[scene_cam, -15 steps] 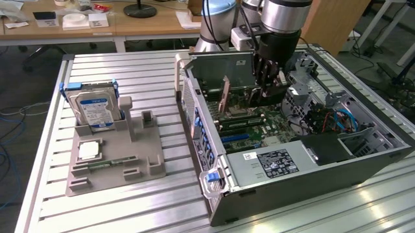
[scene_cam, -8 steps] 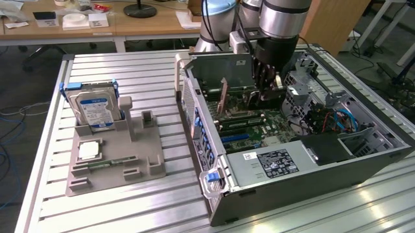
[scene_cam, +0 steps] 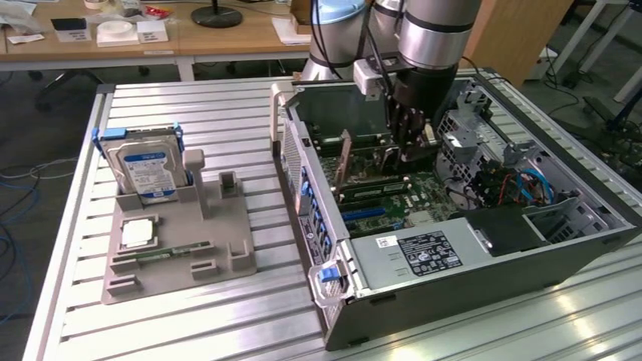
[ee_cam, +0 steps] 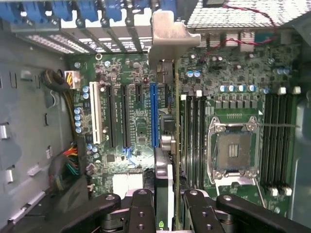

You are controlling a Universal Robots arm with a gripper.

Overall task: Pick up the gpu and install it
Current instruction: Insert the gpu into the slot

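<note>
The gpu (ee_cam: 168, 73) is seen edge-on in the wrist view, a thin dark card with its silver-grey end bracket (ee_cam: 167, 31) up against the case's rear slot openings. My gripper (ee_cam: 167, 209) is shut on it, one black finger on each side. The card hangs just beside the blue expansion slot (ee_cam: 154, 114) of the green motherboard (ee_cam: 131, 73); whether it touches a slot I cannot tell. In the exterior view my gripper (scene_cam: 413, 147) reaches down into the open computer case (scene_cam: 331, 226), over the motherboard.
On the exterior view's left a grey fixture (scene_cam: 225, 248) holds a silver hard drive (scene_cam: 146, 169) with a blue-white label, a green memory stick (scene_cam: 165, 254) and a small square chip (scene_cam: 138, 232). The power supply (scene_cam: 422, 256), cables (scene_cam: 522, 184) and case walls stand clear of the gripper. The CPU socket (ee_cam: 233, 150) lies beside the memory slots (ee_cam: 194, 136).
</note>
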